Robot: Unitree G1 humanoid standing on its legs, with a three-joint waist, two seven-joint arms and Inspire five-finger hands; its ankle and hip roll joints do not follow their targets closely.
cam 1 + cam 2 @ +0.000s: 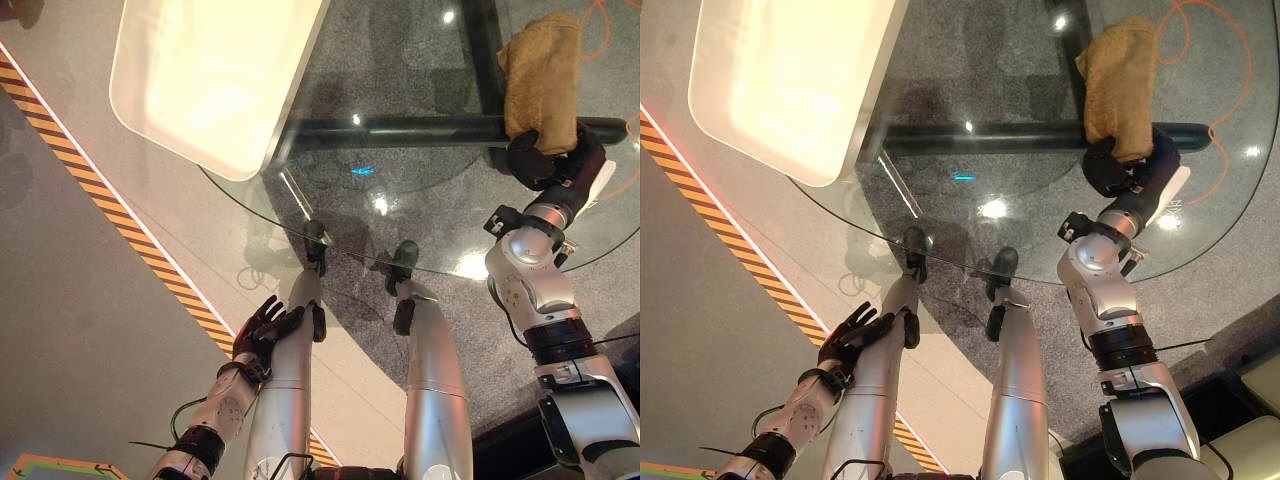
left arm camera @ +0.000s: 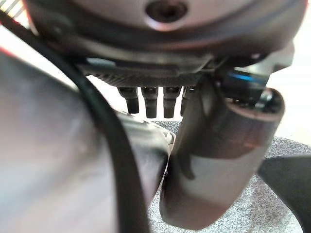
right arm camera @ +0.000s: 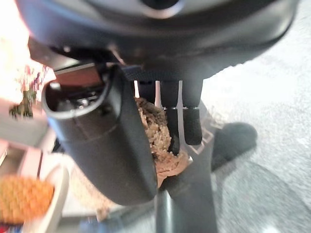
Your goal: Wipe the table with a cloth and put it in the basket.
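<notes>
**Holding the cloth on the glass table**

Spanning most of the head views, a round clear glass table [image 1: 420, 215] is seen from above, with grey speckled floor [image 1: 400, 90] visible through its top and a black metal bar [image 1: 400, 128] of its frame crossing beneath the glass. At the far left, a large white rounded rectangular tray-like surface [image 1: 210, 75] is seen overlapping the table's edge. To the left of the table, a strip of orange and black hazard tape [image 1: 110, 205] is laid diagonally across the paler floor.

On the far right part of the glass, a crumpled mustard-brown cloth [image 1: 1120, 85] is seen, hanging or lying just beyond the right hand [image 1: 1125, 165]. Its near end is gripped by that dark hand: in the right wrist view the brown fabric [image 3: 158, 136] is pinched between the thumb and the curled fingers [image 3: 192, 124]. The silver-grey right arm is extended over the table's near right edge.

The left hand [image 1: 262, 328] is held low at the near left, well apart from the table and the cloth, with nothing in it. Its fingers are spread and relaxed; in the left wrist view the fingertips [image 2: 150, 104] are seen in a straight row.

At the near left of the right wrist view, a small orange woven object [image 3: 24, 196] is partly seen; what it is cannot be told.
</notes>
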